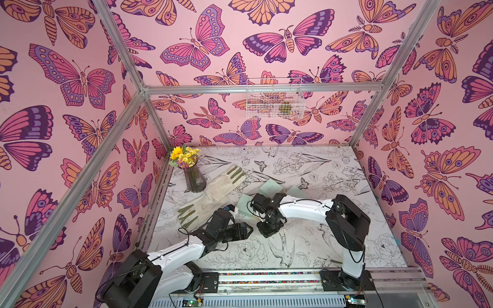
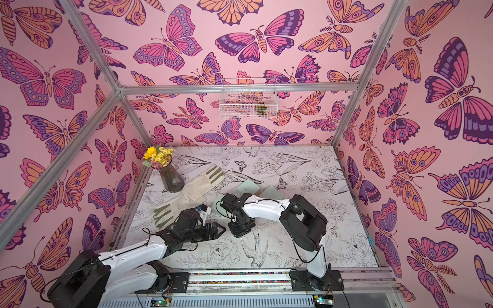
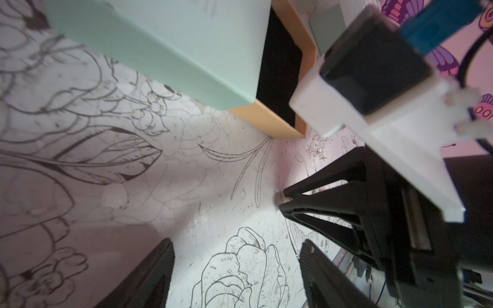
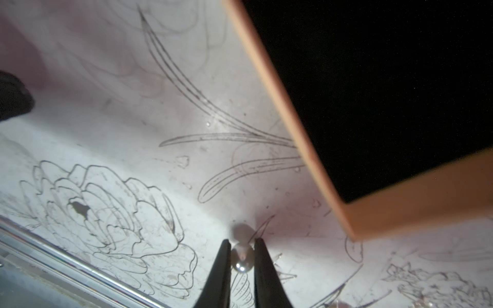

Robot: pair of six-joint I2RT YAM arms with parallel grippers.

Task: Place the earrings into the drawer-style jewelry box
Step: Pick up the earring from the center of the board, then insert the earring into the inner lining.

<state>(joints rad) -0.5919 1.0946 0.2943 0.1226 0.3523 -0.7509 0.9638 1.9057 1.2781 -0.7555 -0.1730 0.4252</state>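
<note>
You're holding left arm (image 1: 176, 256) stretched forward, low. Left gripper (image 1: 249, 230) lying level, fingers (image 3: 149, 272) standing well apart, gripping nothing. You're holding right arm (image 1: 306, 210) bent inward, wrist pointing down. Right gripper (image 4: 242, 241) pinching earring (image 4: 242, 260) between narrowed fingertips.

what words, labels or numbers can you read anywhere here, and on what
None can be read.
box: plain mint, no label.
table: drawn flowers, birds and butterflies only.
walls: butterflies only.
boards by the front rail: any print is too small to read.
</note>
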